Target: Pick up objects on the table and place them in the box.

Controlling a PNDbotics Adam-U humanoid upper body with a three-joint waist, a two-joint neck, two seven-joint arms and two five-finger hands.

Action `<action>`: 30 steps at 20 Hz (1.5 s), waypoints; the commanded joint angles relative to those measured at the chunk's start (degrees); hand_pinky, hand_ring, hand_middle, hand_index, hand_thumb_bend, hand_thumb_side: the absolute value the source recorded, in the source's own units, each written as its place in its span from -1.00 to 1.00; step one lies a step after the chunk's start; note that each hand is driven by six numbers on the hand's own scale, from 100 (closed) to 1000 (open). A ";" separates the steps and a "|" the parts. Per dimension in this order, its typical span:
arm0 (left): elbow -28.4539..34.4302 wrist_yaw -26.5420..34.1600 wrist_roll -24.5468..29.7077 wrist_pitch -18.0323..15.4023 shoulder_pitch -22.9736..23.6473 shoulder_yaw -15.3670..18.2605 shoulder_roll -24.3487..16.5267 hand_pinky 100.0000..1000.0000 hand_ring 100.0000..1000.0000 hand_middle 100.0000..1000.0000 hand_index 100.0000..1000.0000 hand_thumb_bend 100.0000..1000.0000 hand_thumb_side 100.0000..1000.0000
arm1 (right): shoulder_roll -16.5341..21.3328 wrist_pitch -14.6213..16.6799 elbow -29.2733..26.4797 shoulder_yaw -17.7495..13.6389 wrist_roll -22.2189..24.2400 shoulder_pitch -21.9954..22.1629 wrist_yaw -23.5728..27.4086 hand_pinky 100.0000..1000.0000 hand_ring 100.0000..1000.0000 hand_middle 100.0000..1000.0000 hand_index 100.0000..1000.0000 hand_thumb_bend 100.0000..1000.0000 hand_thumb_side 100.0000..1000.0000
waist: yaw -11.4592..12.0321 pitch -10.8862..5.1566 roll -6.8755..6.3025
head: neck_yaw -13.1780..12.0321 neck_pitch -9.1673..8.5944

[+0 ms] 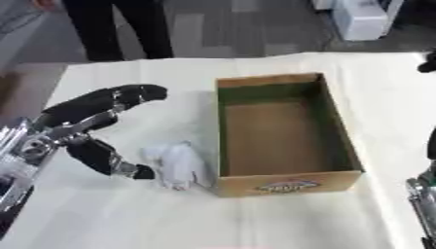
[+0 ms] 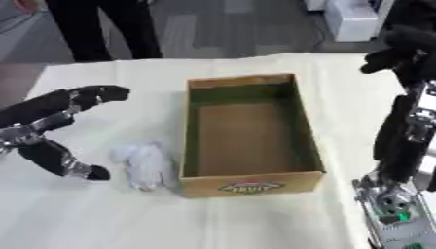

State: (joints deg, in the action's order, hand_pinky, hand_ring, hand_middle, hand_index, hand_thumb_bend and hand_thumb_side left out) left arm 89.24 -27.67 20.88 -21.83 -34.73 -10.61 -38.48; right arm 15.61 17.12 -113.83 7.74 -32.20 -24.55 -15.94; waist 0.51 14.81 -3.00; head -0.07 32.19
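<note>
Crumpled white soft lump (image 1: 177,164) lies on cream tablecloth (image 1: 128,214), just left of open brown cardboard box (image 1: 285,185) | black left hand (image 1: 89,126) spread open beside it, thumb tip near | right hand (image 2: 400,53) raised, fingers unclear

The only marking I can spot is a coloured label (image 1: 289,186) on the near outer wall of the cardboard box (image 1: 230,97). It shows red, green and white patches, and its lettering reads FRUIT. Nothing else carries legible text.
</note>
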 commanded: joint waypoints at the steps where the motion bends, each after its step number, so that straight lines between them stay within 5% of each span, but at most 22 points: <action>1: -0.40 0.78 0.93 -0.19 -1.70 -0.28 -0.44 1.00 0.83 0.90 1.00 0.34 0.32 | 0.28 0.00 -0.76 -0.15 0.16 -0.72 0.04 -0.29 -0.14 0.02 0.24 -1.00 0.68 | -0.06 -1.27 -0.12 | -0.12 0.13; 14: -4.12 0.93 4.00 0.78 -4.40 -2.55 1.17 1.00 0.79 0.86 1.00 0.33 0.36 | 0.48 0.19 -0.76 -0.13 0.12 -0.86 -0.02 -0.29 -0.14 0.02 0.24 -1.00 0.69 | -0.24 -1.79 -1.06 | 0.90 0.29; 23: -8.31 6.74 6.80 1.79 -4.32 -3.47 2.77 1.00 0.77 0.87 1.00 0.34 0.36 | 0.40 0.51 -0.76 0.10 0.32 -1.48 0.11 -0.30 -0.14 0.01 0.23 -1.00 0.69 | -1.47 -2.14 -1.87 | 1.24 0.35; 30: -8.50 8.54 7.36 1.18 -2.38 -3.69 2.96 1.00 0.76 0.87 1.00 0.37 0.36 | 0.07 0.58 -0.76 0.25 0.48 -1.92 0.32 -0.30 -0.14 0.01 0.23 -1.00 0.69 | -2.28 -2.00 -2.07 | 2.26 -1.35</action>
State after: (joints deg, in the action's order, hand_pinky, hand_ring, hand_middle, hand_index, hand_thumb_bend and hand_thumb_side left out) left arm 80.37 -19.66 28.03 -20.46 -36.73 -14.40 -34.72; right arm 15.59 17.63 -113.83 8.06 -31.79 -25.58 -15.74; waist -1.70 14.03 -5.17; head 1.56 31.64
